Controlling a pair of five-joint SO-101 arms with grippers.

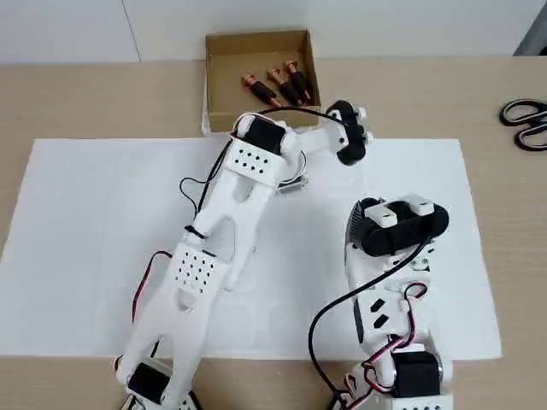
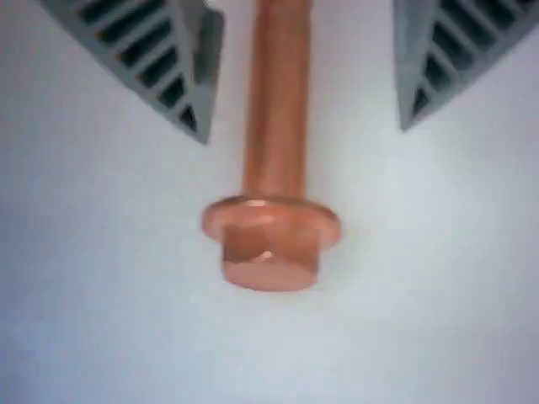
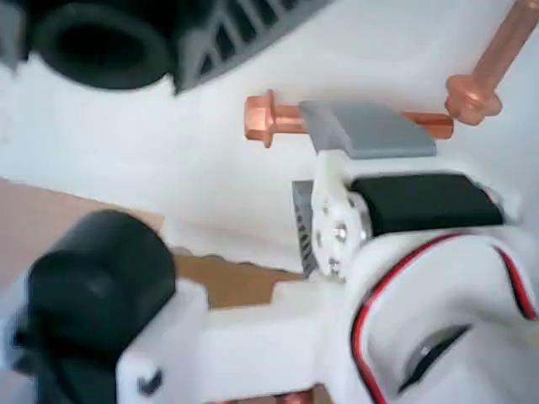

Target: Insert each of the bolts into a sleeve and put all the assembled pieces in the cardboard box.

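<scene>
the left gripper (image 2: pixel 301 130) is spread wide and holds nothing. its two grey fingers (image 2: pixel 168 67) sit one on each side of a copper bolt (image 2: pixel 271 244), with a gap on both sides. the bolt lies flat on the white paper (image 1: pixel 102 222). in the high view that spot is at about 6 o'clock from the cardboard box (image 1: pixel 218 51).

i think the next step is to squeeze the bolt and lift it. the bolt is round and smooth, so it could roll or slip away if one finger touches it first. if it gets pinched crooked, it may hang tilted and be hard to push into a sleeve.

a second bolt (image 3: pixel 476 88) lies just beside the tip of the first one. a bump could knock it away.

the right arm (image 1: pixel 397 256) sits folded at about 4 o'clock from the left gripper, quite near. the right gripper (image 3: pixel 181 46) holds a dark round sleeve. the two arms could bump if both move in.

three assembled pieces (image 1: pixel 282 84) lie in the box. scissors (image 1: pixel 526 120) lie at about 3 o'clock from the box, well apart.
</scene>
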